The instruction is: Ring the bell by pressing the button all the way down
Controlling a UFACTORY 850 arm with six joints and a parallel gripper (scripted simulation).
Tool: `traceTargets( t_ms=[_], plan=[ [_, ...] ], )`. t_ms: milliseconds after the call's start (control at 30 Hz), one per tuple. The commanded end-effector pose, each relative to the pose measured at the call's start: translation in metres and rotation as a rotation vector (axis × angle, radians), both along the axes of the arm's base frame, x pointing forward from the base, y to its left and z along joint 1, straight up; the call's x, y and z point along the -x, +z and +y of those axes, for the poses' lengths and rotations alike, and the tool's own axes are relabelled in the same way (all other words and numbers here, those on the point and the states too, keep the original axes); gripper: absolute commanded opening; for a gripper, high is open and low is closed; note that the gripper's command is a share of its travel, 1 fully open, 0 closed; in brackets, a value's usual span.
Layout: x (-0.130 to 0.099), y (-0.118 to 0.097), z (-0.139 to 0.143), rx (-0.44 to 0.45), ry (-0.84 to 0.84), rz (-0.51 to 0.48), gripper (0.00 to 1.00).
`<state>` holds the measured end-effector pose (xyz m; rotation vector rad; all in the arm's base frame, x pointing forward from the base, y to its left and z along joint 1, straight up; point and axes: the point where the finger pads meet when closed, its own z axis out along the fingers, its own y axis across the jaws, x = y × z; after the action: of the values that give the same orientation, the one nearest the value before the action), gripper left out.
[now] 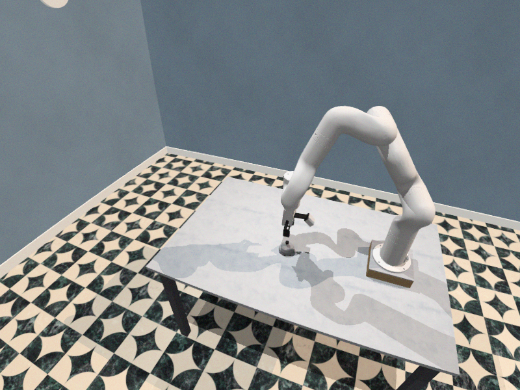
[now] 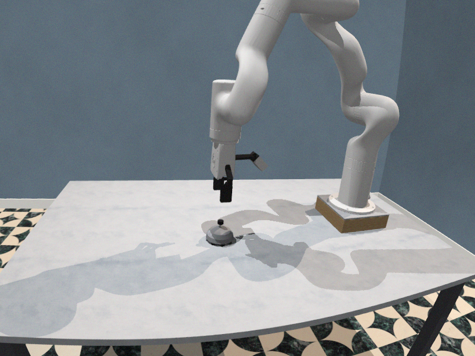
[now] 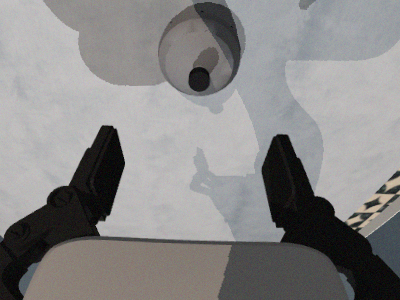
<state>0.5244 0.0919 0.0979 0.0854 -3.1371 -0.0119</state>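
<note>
The bell is a small grey dome with a black button on top, standing upright near the middle of the table. It also shows in the top view and in the wrist view, where the button looks dark and round. My gripper points down and hangs a short way above the bell, clear of the button. In the wrist view the gripper is open and empty, and the bell lies ahead of the fingertips, not between them.
The arm's base stands on a wooden block at the table's right side. The arm's shadows fall across the table top around the bell. The table edges are some way from the bell on all sides.
</note>
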Motion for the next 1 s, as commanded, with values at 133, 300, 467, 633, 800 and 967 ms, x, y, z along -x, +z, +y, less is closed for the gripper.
traceTargets(
  t_ms=[133, 300, 467, 633, 800, 967],
  plan=[
    [0.0001, 0.0006, 0.0003, 0.003, -0.003, -0.004, 0.0],
    [0.0001, 0.0006, 0.0003, 0.003, -0.003, -0.004, 0.0],
    [0.0001, 0.0006, 0.0003, 0.003, -0.003, -0.004, 0.0],
    [0.0001, 0.0006, 0.0003, 0.003, -0.003, -0.004, 0.0],
    [0.0001, 0.0006, 0.0003, 0.003, -0.003, -0.004, 0.0],
    [0.0001, 0.0006, 0.0003, 0.003, -0.003, -0.004, 0.0]
  ],
)
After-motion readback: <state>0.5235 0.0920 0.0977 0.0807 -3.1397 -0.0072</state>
